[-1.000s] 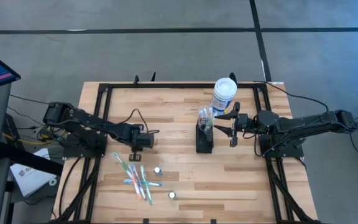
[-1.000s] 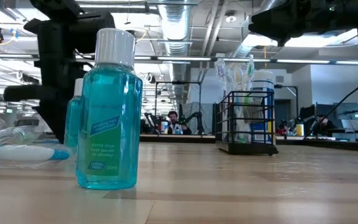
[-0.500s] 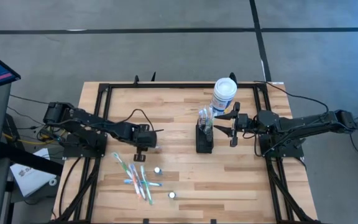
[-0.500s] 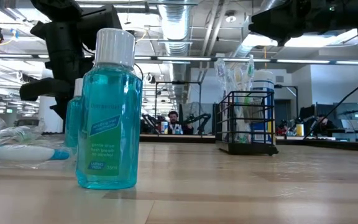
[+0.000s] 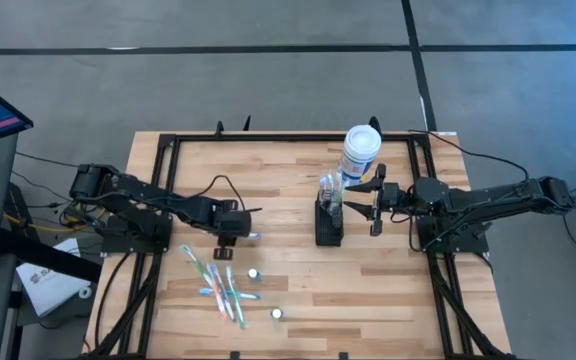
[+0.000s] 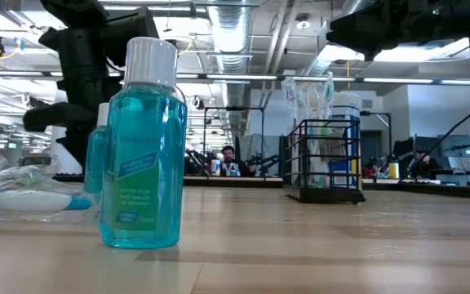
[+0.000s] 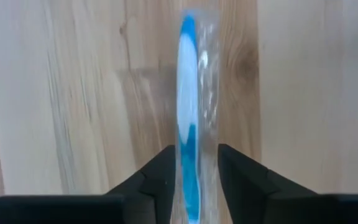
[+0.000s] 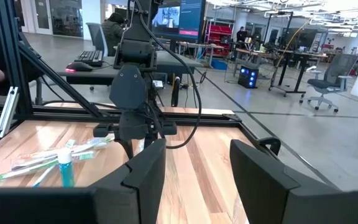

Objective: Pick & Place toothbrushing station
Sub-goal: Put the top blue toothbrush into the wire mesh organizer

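The toothbrushing station, a small black slotted caddy [image 5: 328, 225], stands upright on the table right of centre with wrapped toothbrushes [image 5: 330, 188] in it. It also shows in the low view [image 6: 323, 159]. My right gripper [image 5: 371, 205] is open and level, just right of the caddy, touching nothing. My left gripper [image 5: 230, 235] is at the table's left middle, above the far end of a pile of wrapped toothbrushes [image 5: 218, 282]. It is part open and opening, with one blue and white wrapped toothbrush [image 7: 188, 81] loose between its fingers. My left gripper has its two fingers apart on either side of the wrapped toothbrush, near one end [image 7: 196, 163]. The fingers come from above, pointing down, and lie across it. The rest of the toothbrush runs out level from the fingers over the bare wood.
A white canister with a blue label [image 5: 361, 150] stands just behind the caddy. Two small teal mouthwash bottles [image 5: 254, 273] [image 5: 276, 313] stand near the front; one [image 6: 141, 147] fills the low view's left. A black frame [image 5: 173, 140] rims the table.
My left gripper has turned at the wrist and shifted slightly to the right, over the far end of the toothbrush pile.
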`<state>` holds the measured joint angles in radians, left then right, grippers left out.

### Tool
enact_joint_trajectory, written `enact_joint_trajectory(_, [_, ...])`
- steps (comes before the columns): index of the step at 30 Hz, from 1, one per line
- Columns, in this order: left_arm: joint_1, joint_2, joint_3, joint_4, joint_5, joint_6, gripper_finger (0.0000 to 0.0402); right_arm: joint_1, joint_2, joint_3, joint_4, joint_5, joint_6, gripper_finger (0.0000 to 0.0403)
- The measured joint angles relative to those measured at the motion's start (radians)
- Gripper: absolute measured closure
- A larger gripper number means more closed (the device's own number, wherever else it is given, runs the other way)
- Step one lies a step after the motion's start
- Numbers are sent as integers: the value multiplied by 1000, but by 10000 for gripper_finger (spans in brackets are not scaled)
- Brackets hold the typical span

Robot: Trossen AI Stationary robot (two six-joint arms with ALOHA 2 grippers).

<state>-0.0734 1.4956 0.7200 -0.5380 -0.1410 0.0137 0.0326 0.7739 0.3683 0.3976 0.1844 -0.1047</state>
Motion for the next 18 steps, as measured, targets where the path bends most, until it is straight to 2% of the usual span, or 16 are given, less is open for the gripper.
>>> enact_joint_trajectory(6, [0, 0, 0, -87, 3, -100, 279, 0, 0, 0, 0, 0, 0, 233])
enact_joint_trajectory(18, [-22, -38, 1, -130, 11, -129, 275, 0, 0, 0, -1, 0, 9, 233])
